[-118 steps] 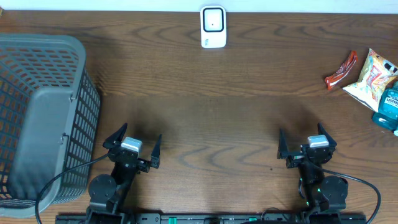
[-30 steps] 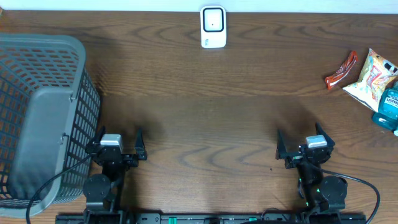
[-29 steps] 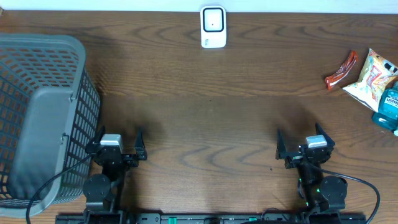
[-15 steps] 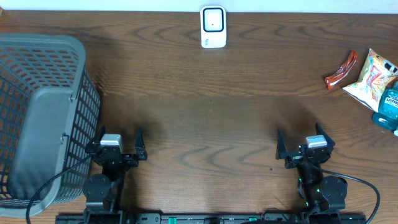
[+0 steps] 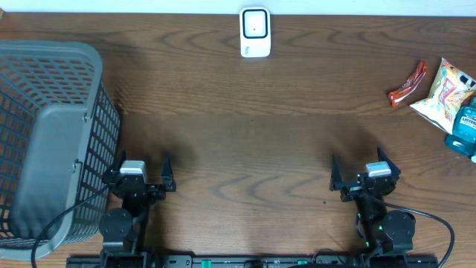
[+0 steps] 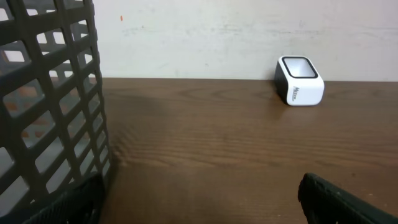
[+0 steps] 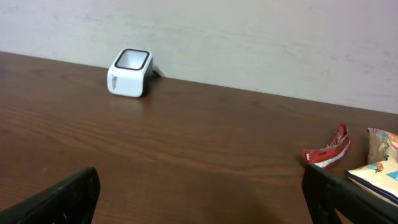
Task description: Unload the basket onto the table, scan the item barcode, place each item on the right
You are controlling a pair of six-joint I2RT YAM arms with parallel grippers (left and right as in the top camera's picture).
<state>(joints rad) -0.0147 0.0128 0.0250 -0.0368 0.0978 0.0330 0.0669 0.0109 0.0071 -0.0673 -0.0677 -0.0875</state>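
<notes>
Wooden counter (image 5: 253, 134), both jaws spread and empty. White scanner (image 5: 255, 32) sits well ahead. Teal bottle (image 5: 464, 129) far to their right is cut off.

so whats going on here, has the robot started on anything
Nothing is being handled at this moment. The left gripper and right gripper sit at the near edge of the table, both open and empty. The white scanner stands at the far edge. A red wrapper, a snack bag and a blue bottle lie untouched on the right side, and a grey basket sits on the left.
</notes>
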